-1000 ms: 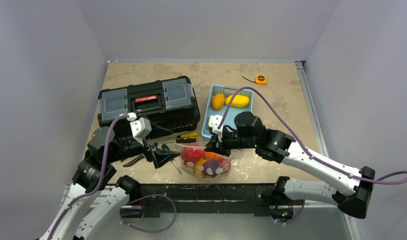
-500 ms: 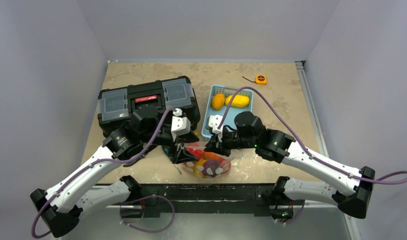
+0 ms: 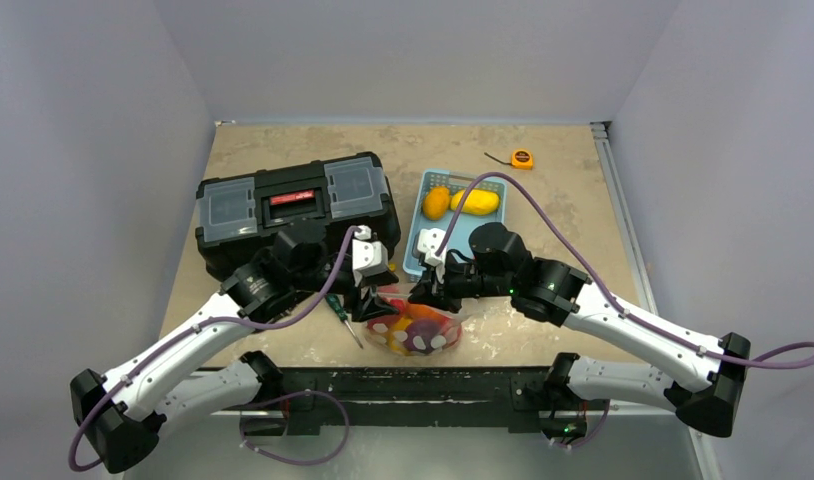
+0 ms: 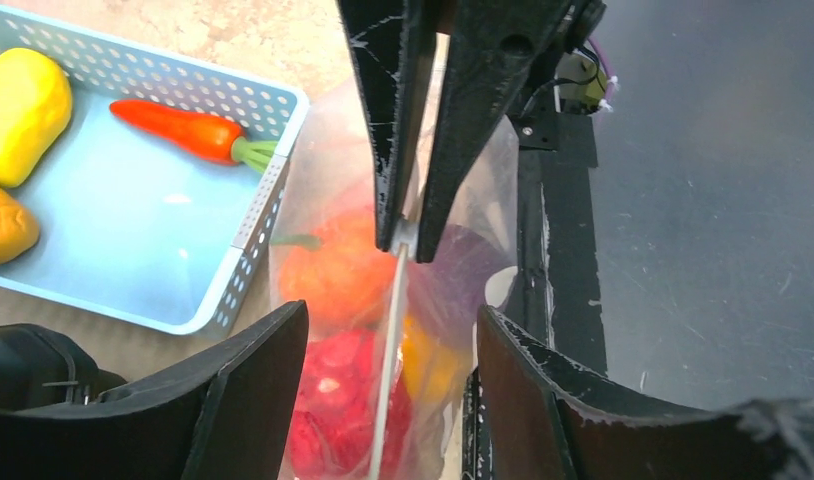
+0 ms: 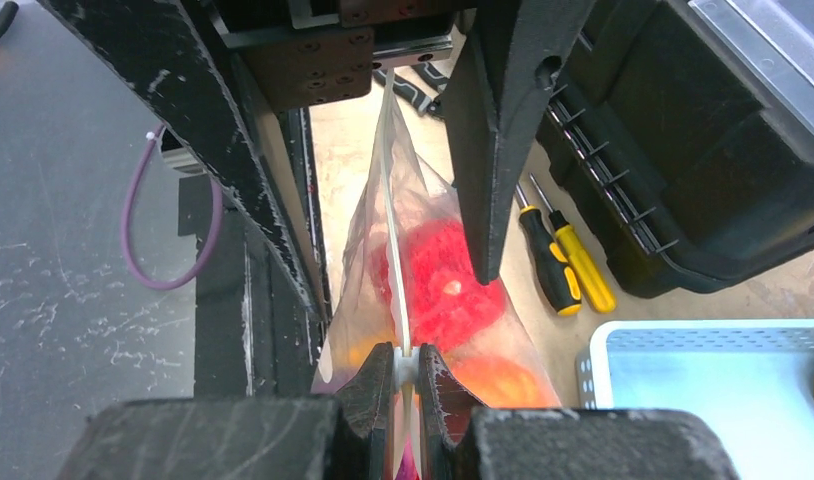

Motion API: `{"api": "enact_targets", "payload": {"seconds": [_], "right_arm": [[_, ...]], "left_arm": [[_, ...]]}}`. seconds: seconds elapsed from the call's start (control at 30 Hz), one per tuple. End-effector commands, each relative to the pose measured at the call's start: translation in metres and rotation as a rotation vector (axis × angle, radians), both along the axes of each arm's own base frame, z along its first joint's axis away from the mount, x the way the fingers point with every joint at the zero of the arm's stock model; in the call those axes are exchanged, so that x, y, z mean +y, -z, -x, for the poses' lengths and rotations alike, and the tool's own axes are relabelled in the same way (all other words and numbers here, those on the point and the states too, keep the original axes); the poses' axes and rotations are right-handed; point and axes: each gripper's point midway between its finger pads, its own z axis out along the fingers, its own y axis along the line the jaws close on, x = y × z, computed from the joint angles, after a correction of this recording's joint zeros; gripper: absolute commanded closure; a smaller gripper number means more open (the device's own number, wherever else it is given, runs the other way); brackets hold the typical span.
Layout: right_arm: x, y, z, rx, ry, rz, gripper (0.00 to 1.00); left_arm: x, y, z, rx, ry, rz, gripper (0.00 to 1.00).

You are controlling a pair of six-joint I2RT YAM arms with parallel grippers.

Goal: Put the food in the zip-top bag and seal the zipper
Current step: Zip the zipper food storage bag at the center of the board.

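The zip-top bag (image 3: 415,330) lies at the table's near edge with the zipper (image 4: 391,340) held up as a thin white strip. Red food (image 4: 328,410), orange food (image 4: 333,270) and purple food (image 4: 463,270) show through it. My right gripper (image 5: 405,368) is shut on the zipper's white tab near the middle of the bag's top. Over the bag's left end, my left gripper (image 4: 393,395) is open and straddles the strip without touching it (image 3: 371,301). In the light blue basket (image 3: 448,172) lie a yellow piece, an orange piece and a carrot (image 4: 188,130).
A black toolbox (image 3: 298,205) stands left of the basket. Screwdrivers (image 5: 563,262) lie between it and the bag. An orange tape measure (image 3: 522,158) sits at the back right. The black frame rail (image 3: 403,385) runs just below the bag.
My left arm swung right from beside the toolbox to over the bag's left end, and its jaws have narrowed around the zipper strip. The right gripper has kept its grip and place.
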Motion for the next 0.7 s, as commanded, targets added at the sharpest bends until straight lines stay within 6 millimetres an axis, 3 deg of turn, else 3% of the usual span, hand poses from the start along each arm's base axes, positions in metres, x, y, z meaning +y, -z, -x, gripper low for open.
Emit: {"api": "enact_targets", "payload": {"seconds": [0.0, 0.07, 0.17, 0.33, 0.47, 0.67], "right_arm": [[0.005, -0.029, 0.000, -0.022, -0.002, -0.088, 1.00], [0.005, -0.029, 0.001, -0.019, 0.000, -0.085, 1.00], [0.003, -0.028, -0.001, -0.026, 0.015, -0.084, 1.00], [-0.004, -0.025, -0.005, -0.039, 0.047, -0.062, 1.00], [-0.016, -0.026, -0.004, -0.053, 0.066, -0.029, 1.00], [-0.050, -0.029, -0.002, -0.092, 0.147, 0.007, 1.00]], "left_arm": [[-0.010, -0.014, -0.012, -0.066, -0.023, 0.070, 0.39], [-0.010, -0.011, -0.010, -0.044, -0.016, 0.057, 0.46], [-0.006, -0.007, -0.003, -0.038, 0.023, 0.017, 0.73], [0.002, -0.001, 0.000, -0.055, 0.022, -0.019, 1.00], [0.012, -0.002, -0.008, -0.126, -0.046, -0.031, 1.00], [0.031, -0.004, -0.024, -0.253, -0.165, -0.038, 1.00]]}}
